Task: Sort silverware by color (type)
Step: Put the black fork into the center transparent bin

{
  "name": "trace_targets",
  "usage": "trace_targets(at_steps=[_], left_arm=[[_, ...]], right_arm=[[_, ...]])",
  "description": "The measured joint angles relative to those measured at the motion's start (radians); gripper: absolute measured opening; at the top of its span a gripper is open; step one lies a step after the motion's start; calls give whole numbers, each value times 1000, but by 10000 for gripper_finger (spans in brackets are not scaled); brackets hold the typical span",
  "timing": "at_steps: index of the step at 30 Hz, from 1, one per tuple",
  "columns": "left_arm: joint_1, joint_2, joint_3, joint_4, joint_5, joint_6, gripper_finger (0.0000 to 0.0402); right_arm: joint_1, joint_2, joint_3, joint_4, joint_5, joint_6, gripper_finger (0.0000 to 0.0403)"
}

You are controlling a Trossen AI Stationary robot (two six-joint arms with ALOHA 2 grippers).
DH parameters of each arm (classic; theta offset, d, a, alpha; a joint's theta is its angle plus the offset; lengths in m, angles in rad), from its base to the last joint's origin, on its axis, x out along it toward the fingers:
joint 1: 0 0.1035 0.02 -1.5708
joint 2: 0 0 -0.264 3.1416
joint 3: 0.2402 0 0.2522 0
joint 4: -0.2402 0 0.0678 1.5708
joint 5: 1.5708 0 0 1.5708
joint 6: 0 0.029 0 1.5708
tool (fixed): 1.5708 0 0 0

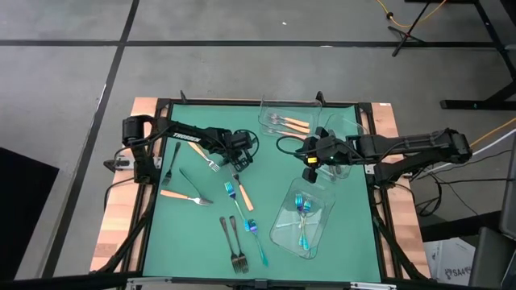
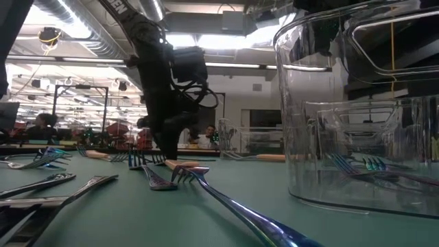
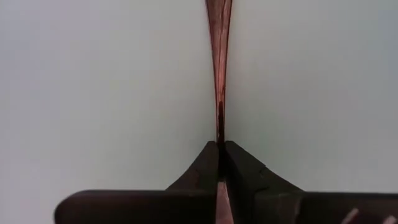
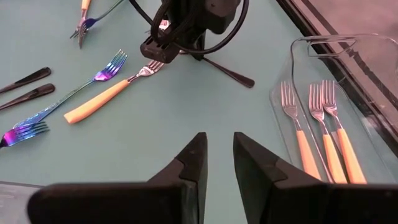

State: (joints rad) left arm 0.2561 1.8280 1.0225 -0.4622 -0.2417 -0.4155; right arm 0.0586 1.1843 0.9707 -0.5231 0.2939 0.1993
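A: Looked at the left gripper (image 3: 221,144) first? Pinched tight?

B: Pinched right down on a thin orange-brown strip (image 3: 219,74), most likely the handle of a dark metal fork seen edge-on. Reached down to the green table (image 1: 322,266) near its middle. Couldn't tell from above which fork exactly.

A: And the right gripper (image 4: 216,140)?

B: Showed a narrow gap with nothing in it. Hovered near the far tray (image 1: 264,113), apart from the work.

A: Located the rest of the silverware?

B: Counted three orange-handled forks (image 4: 323,137) in that far tray and iridescent forks (image 1: 302,211) in the near tray (image 1: 278,229). Found the others loose on the table: dark forks (image 1: 234,242), more iridescent forks (image 1: 254,229), more orange ones (image 1: 173,194).

A: Judged any risks?

B: Several. Held on such a thin edge, could well twist or slip out on the lift. Lay just beside an orange-handled fork (image 4: 99,99) and an iridescent fork (image 4: 68,93) near the fingers, so might snag or drag one along. Would also need to pass close to the right arm on the way to the far tray, so a bump looked possible.

A: Read any writing?

B: White letters on the left arm (image 2: 113,5): "TROSSEN" in the high view and, in the low view, cut off at the edge, ending in "EN". Saw nothing readable on forks or trays.
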Motion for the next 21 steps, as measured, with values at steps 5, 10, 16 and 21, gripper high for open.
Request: trace_targets(at_steps=[5, 10, 16, 21], left_arm=[[-20, 7, 51, 10, -17, 100, 6], [-36, 4, 90, 5, -13, 179, 6], [-56, 3, 118, 2, -11, 247, 5], [-89, 2, 151, 2, -11, 314, 5]], right_arm=[[0, 0, 0, 0, 0, 0, 67], [0, 0, 0, -2, 0, 0, 67], [0, 0, 0, -2, 0, 0, 67], [0, 0, 0, -2, 0, 0, 67]])
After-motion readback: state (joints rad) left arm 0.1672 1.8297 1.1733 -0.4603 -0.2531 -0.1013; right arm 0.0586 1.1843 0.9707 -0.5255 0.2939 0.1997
